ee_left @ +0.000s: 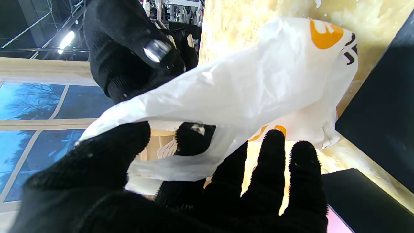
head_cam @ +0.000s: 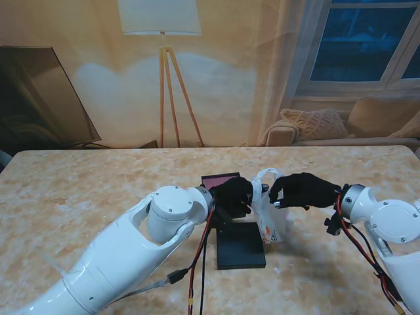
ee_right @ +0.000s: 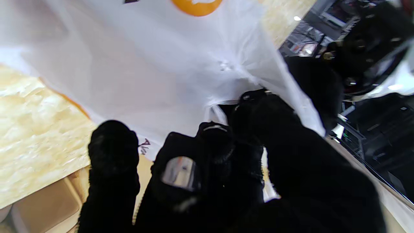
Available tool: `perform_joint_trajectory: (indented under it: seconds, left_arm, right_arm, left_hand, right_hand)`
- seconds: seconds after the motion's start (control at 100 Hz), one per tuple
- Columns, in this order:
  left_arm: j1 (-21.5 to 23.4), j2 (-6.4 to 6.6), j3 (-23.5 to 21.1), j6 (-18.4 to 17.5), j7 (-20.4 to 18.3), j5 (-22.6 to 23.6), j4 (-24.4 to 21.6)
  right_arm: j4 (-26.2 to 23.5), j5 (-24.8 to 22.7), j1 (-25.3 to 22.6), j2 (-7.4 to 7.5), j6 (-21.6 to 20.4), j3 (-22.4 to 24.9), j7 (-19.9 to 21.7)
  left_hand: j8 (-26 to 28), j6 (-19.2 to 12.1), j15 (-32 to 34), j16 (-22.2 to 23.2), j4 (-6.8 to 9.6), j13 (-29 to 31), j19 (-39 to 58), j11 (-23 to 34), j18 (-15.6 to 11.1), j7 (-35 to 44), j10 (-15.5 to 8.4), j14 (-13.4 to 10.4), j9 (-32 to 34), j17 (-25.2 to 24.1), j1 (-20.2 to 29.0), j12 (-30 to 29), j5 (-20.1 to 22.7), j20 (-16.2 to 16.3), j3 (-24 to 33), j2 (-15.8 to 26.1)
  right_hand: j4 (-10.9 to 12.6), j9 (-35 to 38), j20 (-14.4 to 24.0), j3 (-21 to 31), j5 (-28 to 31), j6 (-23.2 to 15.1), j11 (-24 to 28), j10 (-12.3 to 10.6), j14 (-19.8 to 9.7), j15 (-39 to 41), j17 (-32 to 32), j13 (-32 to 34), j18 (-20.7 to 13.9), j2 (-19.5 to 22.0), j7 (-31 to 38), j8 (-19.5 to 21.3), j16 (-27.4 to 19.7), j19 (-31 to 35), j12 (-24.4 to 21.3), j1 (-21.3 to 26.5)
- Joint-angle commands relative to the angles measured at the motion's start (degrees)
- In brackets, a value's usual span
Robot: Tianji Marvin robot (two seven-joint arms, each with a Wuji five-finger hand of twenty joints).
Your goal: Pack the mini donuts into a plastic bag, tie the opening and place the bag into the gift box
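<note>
A white plastic bag (head_cam: pixel 271 222) with orange print stands between my two black-gloved hands, its bottom by the black box lid (head_cam: pixel 241 245). My left hand (head_cam: pixel 233 195) is part open at one handle strip of the bag (ee_left: pixel 252 84), thumb and forefinger apart. My right hand (head_cam: pixel 304 189) pinches the bag's other side near its gathered top (ee_right: pixel 145 64). In the right wrist view the fingers (ee_right: pixel 249 106) close on the plastic. The gift box (head_cam: pixel 220 180), dark with a pink inside, lies just beyond my left hand. No donuts show; the bag hides its contents.
The box's black walls (ee_left: pixel 381 106) lie close beside the bag. The marble table top (head_cam: pixel 92 190) stretches wide to the left and far side. A floor lamp (head_cam: pixel 161 72) and a sofa (head_cam: pixel 367 125) stand beyond the table.
</note>
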Motion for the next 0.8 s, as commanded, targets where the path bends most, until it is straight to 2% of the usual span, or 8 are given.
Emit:
perform_joint_trajectory:
  seconds: [0.0,0.09,0.19,0.27,0.43,0.5,0.73,0.79]
  left_arm:
    - [0.1,-0.11,0.1,-0.3,-1.3,0.0,-0.2]
    - [0.0,-0.04,0.1,-0.6,-1.6,0.0,-0.2]
    - [0.0,0.03,0.2,-0.9,-1.9,-0.1,-0.1]
    - [-0.1,0.06,0.3,-1.0,-2.1,-0.1,0.0]
    - [-0.1,0.07,0.3,-0.9,-2.3,-0.3,0.1]
    - [-0.1,0.11,0.3,-0.9,-2.4,-0.4,0.1]
    - [-0.2,0.17,0.4,-1.1,-2.7,-0.6,0.1]
    - [-0.2,0.14,0.3,-1.0,-2.7,-0.6,0.1]
  right_arm:
    - [-0.3,-1.4,-0.5,-0.91,0.9,-0.5,-0.6]
    - [-0.1,-1.6,-0.4,-1.4,1.5,-1.1,-2.6]
    - [-0.2,-2.2,-0.6,-1.79,2.3,-1.6,-4.3]
    - [-0.2,-2.4,-0.6,-2.12,2.7,-1.9,-5.7]
    - [-0.1,-3.3,-0.6,-2.32,2.8,-2.2,-6.8]
    - [0.0,-3.6,-0.5,-2.3,2.6,-2.2,-6.8]
    - [1.5,-0.9,1.1,-1.65,1.8,-2.8,-3.2]
    - [2.1,0.7,1.4,-1.39,1.4,-2.7,-1.7]
  left_hand:
    - [1.4,-0.5,0.2,0.7,0.46,-0.5,-0.3,0.0,0.1,2.7,-0.2,0.1,-0.1,-0.4,-2.3,0.6,2.9,1.2,0.8,0.5]
    - [1.4,-0.6,0.0,0.8,0.4,-0.5,-0.4,-0.1,0.2,2.9,-0.3,0.2,-0.1,-0.3,-2.5,0.6,3.2,1.2,0.8,0.5]
    - [1.4,-0.7,0.0,0.8,0.38,-0.4,-0.4,-0.1,0.2,3.3,-0.4,0.1,0.0,-0.3,-2.6,0.7,3.7,1.3,0.8,0.4]
    - [1.4,-0.8,-0.1,0.8,0.35,-0.3,-0.4,-0.2,0.2,3.4,-0.4,0.1,0.1,-0.3,-2.7,0.7,3.9,1.4,0.8,0.4]
    - [1.3,-1.0,-0.2,0.8,0.34,-0.4,-0.6,-0.4,0.3,3.6,-0.3,0.1,0.2,-0.3,-2.7,0.6,4.3,1.4,0.9,0.3]
    - [1.3,-1.1,-0.3,0.7,0.32,-0.3,-0.6,-0.5,0.3,3.7,-0.3,0.2,0.3,-0.3,-2.8,0.6,4.5,1.4,0.9,0.3]
    - [1.2,-1.6,-0.5,0.7,0.31,-0.3,-0.7,-0.7,0.5,4.1,-0.5,0.2,0.7,-0.3,-2.8,0.4,5.3,1.5,1.1,0.3]
    - [1.1,-1.6,-0.5,0.7,0.3,-0.3,-0.8,-0.7,0.5,4.1,-0.6,0.0,0.8,-0.3,-2.8,0.4,5.4,1.5,1.0,0.5]
  right_hand:
    - [-1.7,-0.1,-0.6,0.8,-2.0,1.4,1.0,0.2,-1.1,-1.1,-0.1,-0.5,-0.5,-0.8,-0.7,-1.3,-1.1,-0.1,-0.3,0.1]
    - [-1.2,-0.2,-0.9,1.4,-3.1,3.9,0.6,0.4,-0.9,-2.1,0.0,-0.4,-0.2,0.3,-3.4,-2.8,-1.6,-0.4,-1.4,-0.8]
    - [0.4,-0.9,-1.6,1.7,-3.0,8.1,0.7,0.6,-0.7,-3.0,-0.2,-0.5,0.0,3.0,-10.7,-0.8,-2.2,-0.6,-2.9,-2.4]
    - [1.4,-1.5,-2.1,1.6,-3.1,8.9,0.5,1.0,-0.4,-3.6,-0.6,-0.8,0.3,4.0,-14.8,1.8,-2.6,-0.9,-3.8,-2.8]
    - [2.8,-2.2,-2.3,1.8,-3.4,10.8,0.2,1.0,-0.2,-4.3,-1.1,-1.4,0.5,5.4,-16.9,2.2,-2.9,-1.3,-4.0,-3.7]
    - [5.4,-3.3,-2.5,2.1,-3.7,11.6,-0.1,1.3,0.1,-4.9,-1.9,-2.3,0.6,6.2,-19.9,3.9,-3.0,-2.0,-4.4,-5.0]
    - [5.4,-6.2,-2.9,2.7,-5.6,7.5,-1.4,1.2,0.2,-6.7,-4.2,-5.5,0.5,4.7,-20.9,5.9,-3.0,-4.0,-4.6,-4.3]
    - [2.9,-7.6,-2.6,3.8,-6.1,4.9,-2.3,1.3,0.3,-7.9,-5.3,-7.2,0.6,2.9,-19.7,8.0,-2.2,-5.8,-2.7,-1.9]
